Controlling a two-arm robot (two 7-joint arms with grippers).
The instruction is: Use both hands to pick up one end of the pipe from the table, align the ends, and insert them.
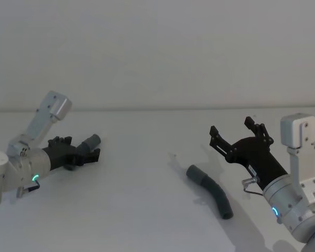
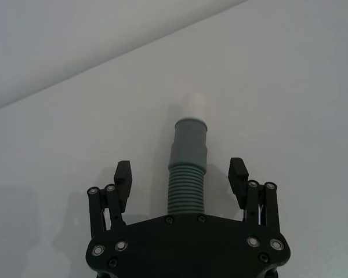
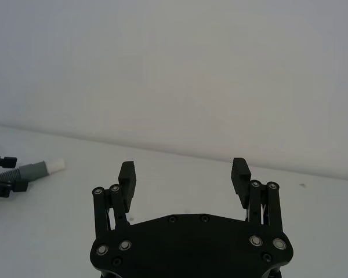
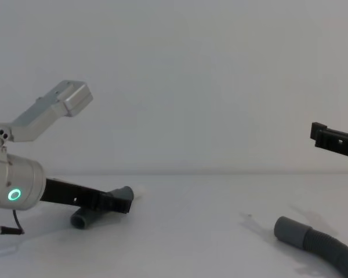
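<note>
Head view: curved, ribbed dark-grey pipe (image 1: 212,189) lying on white table (image 1: 142,215).

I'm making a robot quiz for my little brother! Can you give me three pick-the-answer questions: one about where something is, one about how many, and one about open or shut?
1. Where is the curved pipe piece?
A. lying on the table near the right tool
B. hanging in the air
C. stuck to the wall

2. How many pipe pieces are there?
A. one
B. two
C. four

3. How is the right tool?
A. open and empty
B. shut on a pipe
C. shut on nothing

Answers:
1 A, it rests flat on the white table.
2 B, there is the curved one plus the other piece between the left tool's open fingers.
3 A, its fingers stand apart with nothing between them.
</note>
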